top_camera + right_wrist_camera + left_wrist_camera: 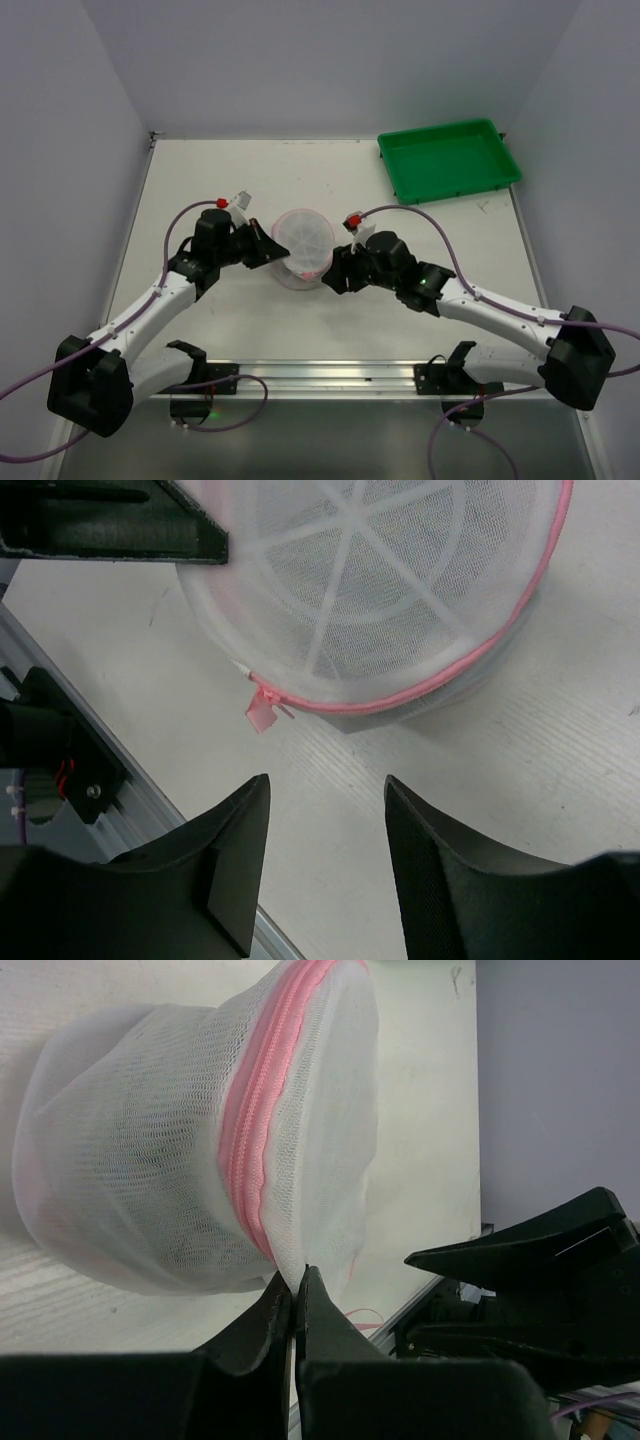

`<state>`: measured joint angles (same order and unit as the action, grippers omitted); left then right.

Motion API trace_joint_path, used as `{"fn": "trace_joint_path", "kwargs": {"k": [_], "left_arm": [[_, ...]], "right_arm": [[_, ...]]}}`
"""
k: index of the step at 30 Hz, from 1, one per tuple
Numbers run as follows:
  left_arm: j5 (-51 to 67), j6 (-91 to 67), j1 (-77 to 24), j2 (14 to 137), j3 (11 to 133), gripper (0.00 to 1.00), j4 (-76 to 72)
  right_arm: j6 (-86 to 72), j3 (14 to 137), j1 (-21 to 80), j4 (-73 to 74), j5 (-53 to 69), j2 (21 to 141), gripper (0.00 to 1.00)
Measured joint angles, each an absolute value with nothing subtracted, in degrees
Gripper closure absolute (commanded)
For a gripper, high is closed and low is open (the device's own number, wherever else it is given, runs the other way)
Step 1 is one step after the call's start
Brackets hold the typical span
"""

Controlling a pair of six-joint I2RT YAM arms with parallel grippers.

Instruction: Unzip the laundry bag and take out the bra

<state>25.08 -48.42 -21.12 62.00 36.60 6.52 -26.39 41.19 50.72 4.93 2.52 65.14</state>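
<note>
White counter point(300, 330): left end effector point(295, 1282) clamped on the rim of the laundry bag point(140, 1160); right end effector point(327, 805) spread wide, near the pink zipper pull point(262, 713).

Seen from above, the laundry bag point(305, 247) sits round face up near the middle of the table point(250, 180), showing pink along its edge from about 9 o'clock over the top to 5 o'clock. My left gripper point(268, 248) touches its 9 o'clock side and my right gripper point(335, 270) sits close at its 4 o'clock side; whether either pair of jaws is parted I cannot tell from here. A green tray point(449, 160) lies well apart, toward the table's 1 o'clock corner
</note>
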Motion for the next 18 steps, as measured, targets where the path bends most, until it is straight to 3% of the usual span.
{"fn": "trace_joint_path", "kwargs": {"k": [6, 18], "left_arm": [[25.1, -49.1, -21.1, 61.8, 36.6, 1.0, 6.5], [24.7, -54.6, -21.1, 60.1, 34.8, 1.0, 3.5]], "right_arm": [[-28.3, 42.5, 50.7, 2.7, 4.8, 72.1, 0.57], [-28.3, 40.4, 50.7, -9.7, 11.7, 77.7, 0.55]]}}
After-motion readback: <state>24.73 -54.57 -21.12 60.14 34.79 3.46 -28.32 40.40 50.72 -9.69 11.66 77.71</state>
